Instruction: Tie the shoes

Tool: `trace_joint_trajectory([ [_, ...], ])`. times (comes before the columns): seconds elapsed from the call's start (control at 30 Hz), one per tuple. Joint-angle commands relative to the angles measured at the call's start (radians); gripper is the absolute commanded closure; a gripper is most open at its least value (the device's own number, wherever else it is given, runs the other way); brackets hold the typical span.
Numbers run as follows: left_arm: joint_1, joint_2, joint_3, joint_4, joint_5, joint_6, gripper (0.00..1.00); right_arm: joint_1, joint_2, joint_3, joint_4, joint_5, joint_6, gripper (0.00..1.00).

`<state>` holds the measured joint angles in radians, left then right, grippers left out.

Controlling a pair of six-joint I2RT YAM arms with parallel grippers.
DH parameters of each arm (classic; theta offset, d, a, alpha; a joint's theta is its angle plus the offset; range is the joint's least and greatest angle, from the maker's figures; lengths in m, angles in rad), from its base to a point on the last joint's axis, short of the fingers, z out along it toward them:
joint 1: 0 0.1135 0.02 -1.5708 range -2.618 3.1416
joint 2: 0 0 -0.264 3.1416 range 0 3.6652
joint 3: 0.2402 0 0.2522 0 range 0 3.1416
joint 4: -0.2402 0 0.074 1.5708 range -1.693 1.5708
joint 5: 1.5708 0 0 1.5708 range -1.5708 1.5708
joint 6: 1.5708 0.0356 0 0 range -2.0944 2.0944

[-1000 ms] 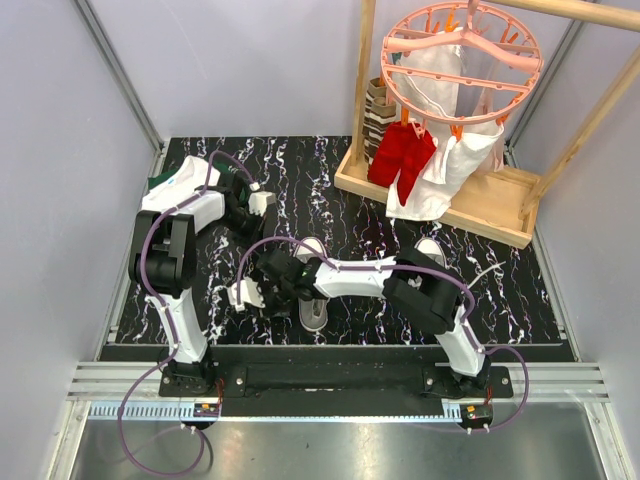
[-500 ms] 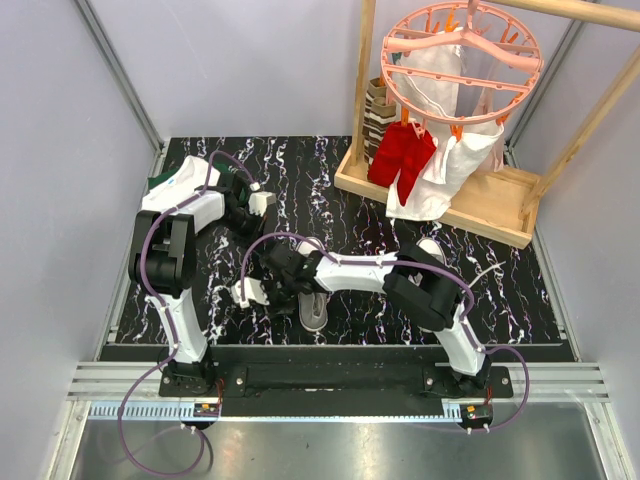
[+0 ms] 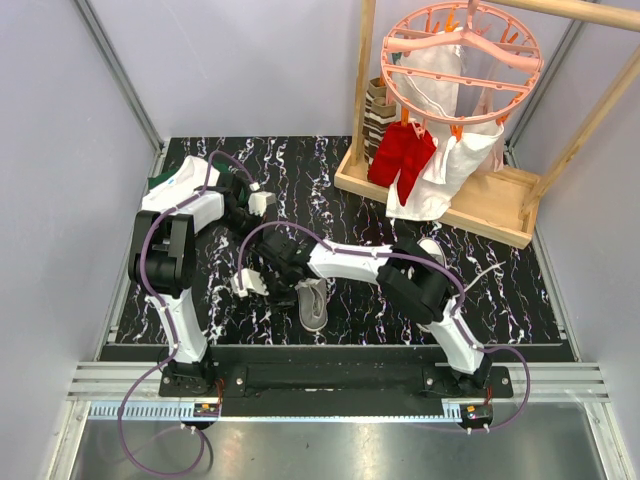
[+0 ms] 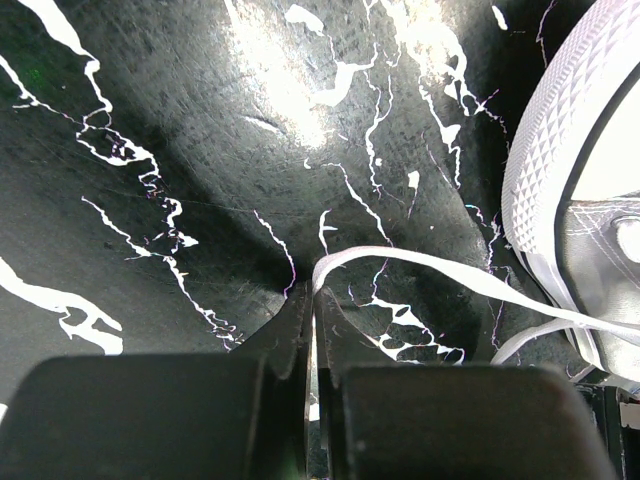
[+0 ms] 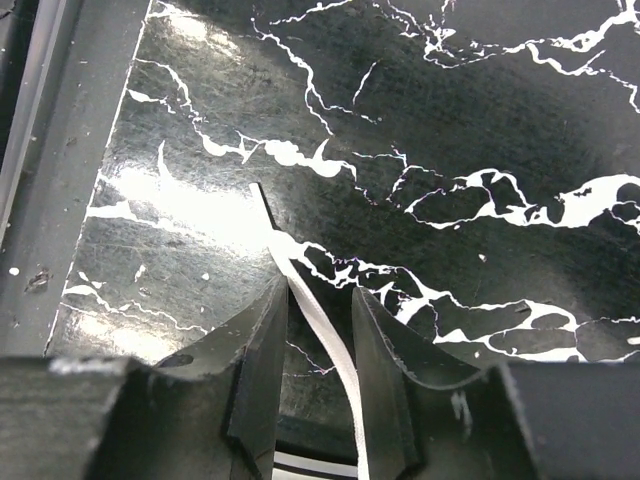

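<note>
One grey sneaker (image 3: 313, 303) with a white toe cap lies near the front middle of the table. The second shoe (image 3: 431, 246) peeks out behind my right arm. My left gripper (image 3: 262, 200) sits a little left of centre. In the left wrist view it (image 4: 312, 290) is shut on a white lace (image 4: 420, 268) that runs right to the shoe's sole (image 4: 545, 170). My right gripper (image 3: 241, 285) reaches across to the left of the shoe. In the right wrist view it (image 5: 318, 295) is open, with a white lace (image 5: 322, 330) running between the jaws onto the table.
A wooden rack (image 3: 440, 195) with a pink round hanger (image 3: 460, 50) and red and white clothes stands at the back right. Folded white and green clothes (image 3: 162, 182) lie at the far left. The table's front rail (image 5: 60, 150) is close to my right gripper.
My right gripper has moved a little away from the near edge, and its forearm has swung back, uncovering more of the front shoe. The left arm has not moved.
</note>
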<state>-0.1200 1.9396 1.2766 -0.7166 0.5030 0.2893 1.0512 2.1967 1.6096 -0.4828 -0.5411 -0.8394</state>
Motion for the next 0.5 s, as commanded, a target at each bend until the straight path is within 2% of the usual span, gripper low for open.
trace_joint_trajectory([
  [0.0, 0.005, -0.010, -0.003, -0.001, 0.014, 0.021, 0.98, -0.007, 0.086, 0.035, -0.174, 0.033, -0.038, 0.61],
  [0.03, 0.005, -0.010, -0.002, -0.001, 0.012, 0.021, 0.98, -0.005, 0.092, 0.039, -0.192, 0.033, -0.041, 0.61],
  [0.17, 0.003, -0.011, 0.001, -0.003, 0.015, 0.022, 0.98, -0.005, 0.103, 0.021, -0.195, 0.062, -0.063, 0.81],
  [0.2, 0.005, -0.013, 0.001, -0.003, 0.014, 0.022, 0.98, -0.003, 0.094, 0.015, -0.197, 0.066, -0.064, 0.95],
  [0.23, 0.003, -0.013, 0.000, -0.003, 0.017, 0.024, 0.98, -0.005, 0.086, 0.003, -0.188, 0.067, -0.060, 1.00],
  [0.47, 0.005, -0.079, -0.033, -0.010, 0.084, 0.044, 0.98, -0.003, -0.090, -0.074, -0.062, 0.127, 0.098, 1.00],
])
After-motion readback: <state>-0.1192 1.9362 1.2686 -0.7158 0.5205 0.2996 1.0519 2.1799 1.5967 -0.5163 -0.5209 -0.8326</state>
